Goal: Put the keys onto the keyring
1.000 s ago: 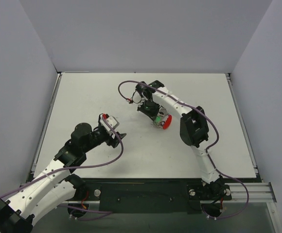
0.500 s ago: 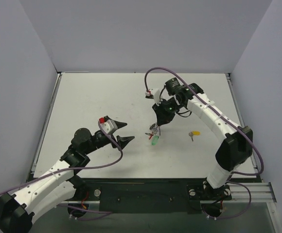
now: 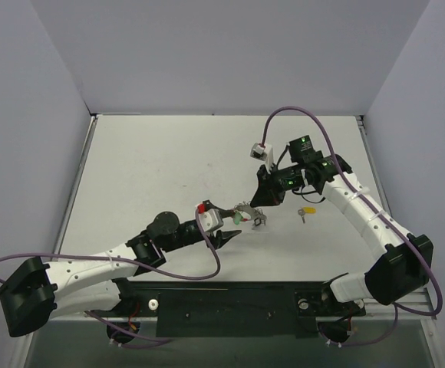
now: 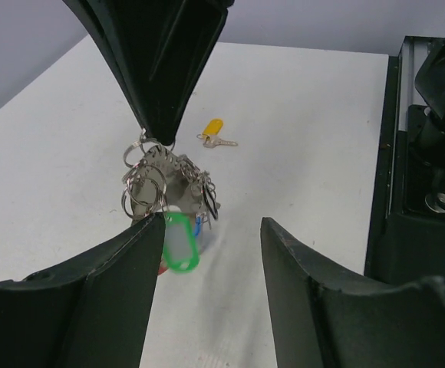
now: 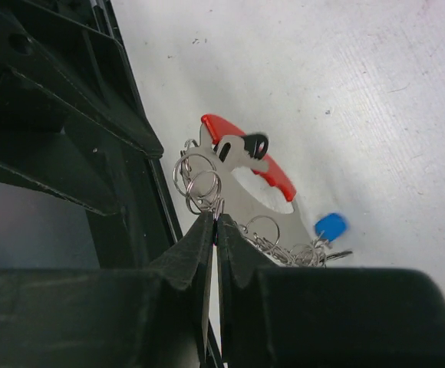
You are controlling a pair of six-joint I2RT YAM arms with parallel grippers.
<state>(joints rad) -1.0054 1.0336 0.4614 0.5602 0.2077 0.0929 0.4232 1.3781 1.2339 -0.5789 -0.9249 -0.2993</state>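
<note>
red and silvery keyring (image 5: 273, 171), yellow-capped key (image 4: 213, 128), green key tag (image 4: 179, 242), blue key cap (image 5: 331, 226), white table (image 3: 146, 169)

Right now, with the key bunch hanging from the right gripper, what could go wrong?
The right gripper pinches the key bunch by one thin ring at its fingertips, so it may slip out. The open left gripper sits close beside the dangling bunch and could snag the green tag. The yellow key lies apart on the table and might be left off.

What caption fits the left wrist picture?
Right hand dangles the keyring bunch before the open left hand; a yellow key lies beyond on the table.
</note>
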